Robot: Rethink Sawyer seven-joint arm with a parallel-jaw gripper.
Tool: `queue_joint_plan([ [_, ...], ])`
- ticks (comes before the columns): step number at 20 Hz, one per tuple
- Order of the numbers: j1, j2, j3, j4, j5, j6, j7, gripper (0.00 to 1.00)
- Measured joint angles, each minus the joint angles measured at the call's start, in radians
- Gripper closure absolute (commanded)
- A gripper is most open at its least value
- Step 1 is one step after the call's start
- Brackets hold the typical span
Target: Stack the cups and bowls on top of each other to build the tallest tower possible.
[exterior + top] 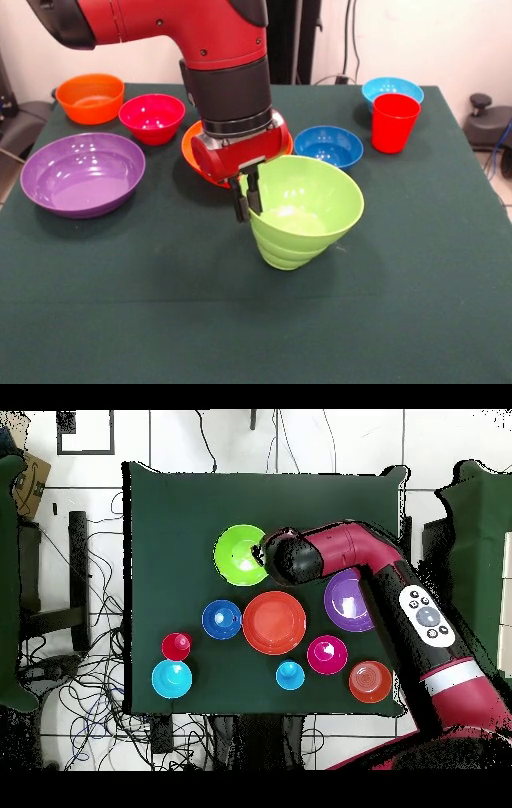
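Green felt covers the table (416,264), and from my remote station I read the layout as follows.

1. Gripper (248,194): the red and black arm (216,48) comes down over the middle of the table. The two black fingers (239,200) are clamped on the near-left rim of the large lime green bowl (308,210), one finger inside the rim and one outside.
2. Large lime green bowl: it is tilted, with its mouth turned up and away from the arm. I see two or three nested walls at its base, so it may be more than one bowl; I cannot tell whether the base touches the cloth.
3. Large orange bowl (274,622): it stands upright just behind the gripper, mostly hidden by the arm in the front view and fully visible in the overhead view.
4. Purple bowl (82,174): it stands upright near the left edge in the front view, well apart from the lime green bowl.
5. Small orange bowl (90,98) and magenta-red bowl (152,118): they stand side by side at the far left corner.
6. Dark blue bowl (328,146): it stands upright to the right of the large orange bowl.
7. Red cup (394,122): it stands upright, just in front of the light blue bowl (392,86) at the far right.
8. Small light blue item (290,675): it shows only in the overhead view, beside the magenta-red bowl.

Nothing is stacked apart from the nested lime green pieces.
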Motion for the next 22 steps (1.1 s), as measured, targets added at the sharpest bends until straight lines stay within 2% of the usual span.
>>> queue_joint_plan([
  [22,0.018,0.0,-0.021,-0.042,-0.011,0.008,-0.02,1.0],
])
